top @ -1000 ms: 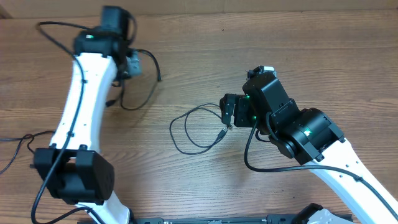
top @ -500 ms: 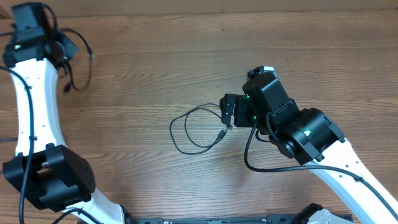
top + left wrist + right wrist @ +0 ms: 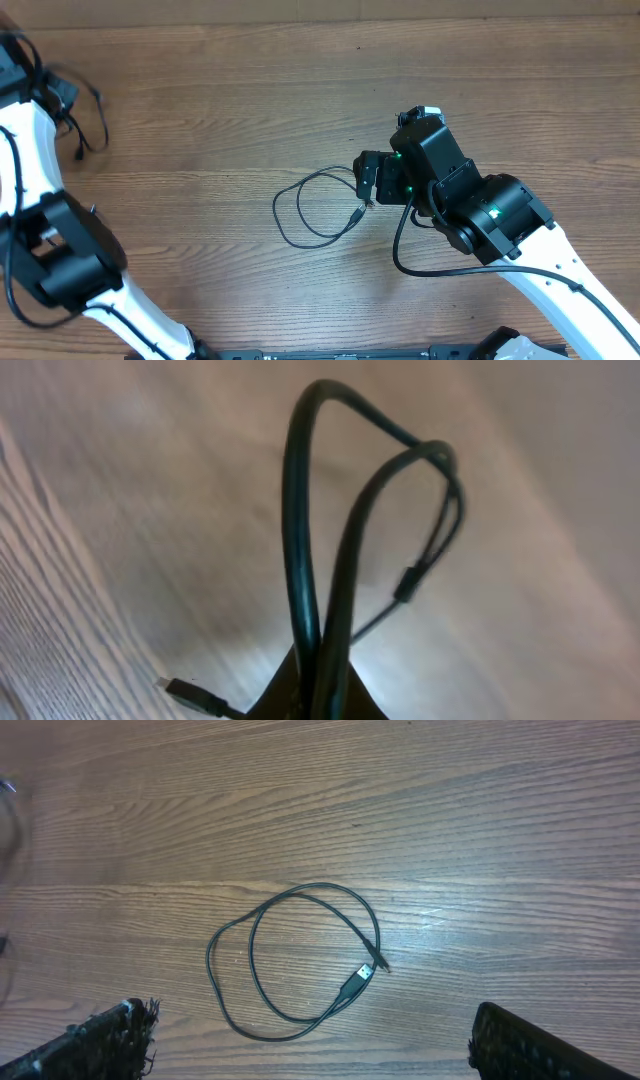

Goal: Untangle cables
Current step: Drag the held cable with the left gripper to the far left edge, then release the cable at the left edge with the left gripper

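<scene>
untangle cables, partly done: looped cable lies alone mid desk near the wide-jawed, empty right gripper; another cable hangs at the desk's left edge, pinched in the left gripper, and one more lies on the desk there, whether separated cannot be told.

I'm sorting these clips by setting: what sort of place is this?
Probably a robotics lab workbench, though nothing of the room around it shows. Two robot arms, the left arm and the right arm, work over a wood-grain table, and a thin black cable lies looped on it.
</scene>
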You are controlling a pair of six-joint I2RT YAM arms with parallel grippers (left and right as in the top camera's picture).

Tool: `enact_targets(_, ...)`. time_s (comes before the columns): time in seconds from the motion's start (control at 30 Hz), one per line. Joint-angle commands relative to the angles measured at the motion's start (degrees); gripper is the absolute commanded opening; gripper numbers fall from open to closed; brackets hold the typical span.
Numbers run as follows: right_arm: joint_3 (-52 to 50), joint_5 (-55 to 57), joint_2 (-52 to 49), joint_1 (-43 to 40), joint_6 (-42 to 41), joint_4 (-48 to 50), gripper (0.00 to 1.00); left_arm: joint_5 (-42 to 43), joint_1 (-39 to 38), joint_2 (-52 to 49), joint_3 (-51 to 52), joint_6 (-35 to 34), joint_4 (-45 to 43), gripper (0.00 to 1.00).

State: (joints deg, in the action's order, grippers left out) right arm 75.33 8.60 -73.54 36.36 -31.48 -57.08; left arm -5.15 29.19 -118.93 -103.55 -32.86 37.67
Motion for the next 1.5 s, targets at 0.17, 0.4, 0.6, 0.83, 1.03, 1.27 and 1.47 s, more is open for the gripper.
enact_targets(0.17,0.87,0.81,0.22,-0.22,-0.17,0.13,1.0,5.33,7.13,-6.36,-0.85,-2.08,1.25,0.06)
enact_targets(0.4,0.87,0.81,0.22,-0.22,-0.17,0.13,1.0,7.74,12.13,-6.19,-0.87,-2.08,1.77,0.68)
enact_targets(0.6,0.87,0.81,0.22,-0.22,-0.17,0.11,1.0,23.1,14.05,-6.01,-2.21,-2.1,1.27,1.0)
enact_targets(0.83,0.87,0.81,0.22,-0.22,-0.17,0.13,1.0,24.59,12.96,-5.95,-2.67,-2.01,12.55,1.0)
enact_targets(1.03,0.87,0.81,0.22,-0.22,-0.17,0.11,1.0,17.25,10.14,-5.95,-2.58,-0.52,17.44,1.0)
enact_targets(1.27,0.87,0.81,0.22,-0.22,-0.17,0.11,1.0,7.43,6.6,-6.23,-2.58,-0.59,15.61,0.83)
enact_targets(1.47,0.87,0.81,0.22,-0.22,-0.17,0.13,1.0,1.95,4.61,-6.67,-2.56,-1.62,14.27,0.85)
